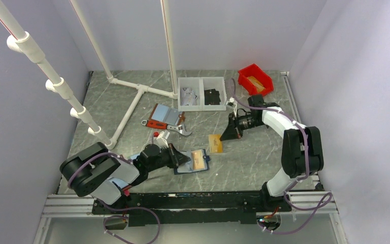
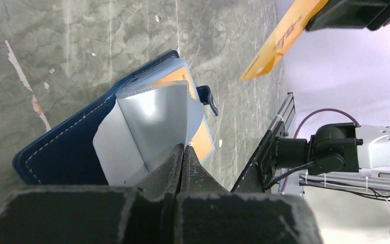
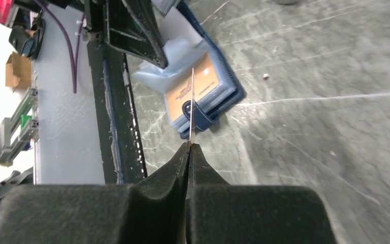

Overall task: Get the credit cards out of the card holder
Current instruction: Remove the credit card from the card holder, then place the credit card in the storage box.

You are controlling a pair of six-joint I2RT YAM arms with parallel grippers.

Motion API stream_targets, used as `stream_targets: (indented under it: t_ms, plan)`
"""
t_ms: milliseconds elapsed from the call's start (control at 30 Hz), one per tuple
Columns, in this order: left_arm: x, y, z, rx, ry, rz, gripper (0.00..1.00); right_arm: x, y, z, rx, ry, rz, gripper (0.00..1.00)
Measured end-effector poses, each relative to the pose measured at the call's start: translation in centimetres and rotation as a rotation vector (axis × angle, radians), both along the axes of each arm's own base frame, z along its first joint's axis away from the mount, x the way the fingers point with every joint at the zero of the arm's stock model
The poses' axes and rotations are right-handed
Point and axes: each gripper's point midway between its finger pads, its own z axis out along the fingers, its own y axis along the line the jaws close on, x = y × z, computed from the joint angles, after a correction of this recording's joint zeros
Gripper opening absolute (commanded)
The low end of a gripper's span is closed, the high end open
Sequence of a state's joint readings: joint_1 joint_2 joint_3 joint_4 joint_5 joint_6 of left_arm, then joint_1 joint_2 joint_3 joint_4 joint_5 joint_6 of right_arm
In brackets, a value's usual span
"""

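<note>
Two-arm card extraction, mid-task. The navy blue bifold card holder (image 2: 66, 147) lies open on the grey marbled table (image 2: 81, 40), just in front of the left arm's base, strap tab (image 3: 199, 114) pointing away from it. The left gripper (image 2: 184, 150) has its jaws pressed fully together on a translucent light-blue plastic sleeve (image 2: 152, 122) of the holder. The pinch lifts the sleeve off the pocket below and, by judgement, pins the holder so that it does not slide while a card is drawn. The right gripper (image 3: 190, 147), jaws likewise closed tight, grips one long edge of a thin tan-orange rectangular card (image 2: 279, 40). That card is free of the holder and is carried to its right, tilted, edge-on to the right wrist camera; an edge grip suits an object too flat to seize from above. A second orange card (image 2: 175, 78) sits in the pocket under the raised sleeve, so the task appears partly complete. No black card can be identified in the holder. The next step likely calls for setting the freed card down, then reaching under the sleeve.
</note>
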State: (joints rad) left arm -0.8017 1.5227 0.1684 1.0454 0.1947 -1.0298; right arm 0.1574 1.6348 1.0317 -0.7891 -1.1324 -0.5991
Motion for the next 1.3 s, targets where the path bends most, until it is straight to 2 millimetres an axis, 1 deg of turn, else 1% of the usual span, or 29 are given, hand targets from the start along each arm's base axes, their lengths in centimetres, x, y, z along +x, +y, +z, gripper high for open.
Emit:
stream_targets:
  t_ms: [133, 233, 333, 400, 533, 667, 767, 900, 933, 1133, 1300]
  plan:
    - [-0.3, 0.0, 0.4, 0.018, 0.022, -0.013, 0.00, 1.3, -1.4, 1.0, 0.003, -0.040, -0.057, 0.00]
    - [-0.6, 0.3, 0.9, 0.039, 0.025, -0.021, 0.00, 2.2, -2.0, 1.5, -0.004, -0.060, -0.084, 0.00]
    - [-1.0, 0.6, 0.9, 0.075, 0.038, -0.030, 0.00, 3.4, -2.7, 2.1, -0.024, -0.086, -0.112, 0.00]
    - [-1.2, 0.9, 0.8, 0.098, 0.047, -0.036, 0.00, 4.5, -3.4, 2.8, -0.039, -0.112, -0.137, 0.00]
    - [-1.8, 1.5, -0.2, 0.143, 0.079, -0.041, 0.00, 8.5, -5.8, 5.1, -0.068, -0.198, -0.219, 0.00]
    - [-2.1, 1.9, -1.0, 0.174, 0.097, -0.047, 0.00, 11.9, -8.3, 6.7, -0.104, -0.253, -0.304, 0.00]
    - [-2.2, 2.0, -1.2, 0.187, 0.100, -0.051, 0.00, 14.1, -10.2, 7.3, -0.128, -0.268, -0.372, 0.00]
    - [-2.4, 2.1, -1.1, 0.192, 0.093, -0.057, 0.00, 17.7, -13.1, 7.9, -0.166, -0.294, -0.480, 0.00]
    - [-2.4, 2.2, -1.1, 0.195, 0.092, -0.060, 0.00, 18.2, -13.8, 8.0, -0.172, -0.300, -0.499, 0.00]
    - [-2.6, 2.5, -0.9, 0.212, 0.080, -0.069, 0.00, 23.6, -18.4, 9.1, -0.221, -0.368, -0.655, 0.00]
    - [-2.8, 2.6, -0.5, 0.222, 0.046, -0.093, 0.00, 26.7, -21.2, 9.1, -0.244, -0.400, -0.764, 0.00]
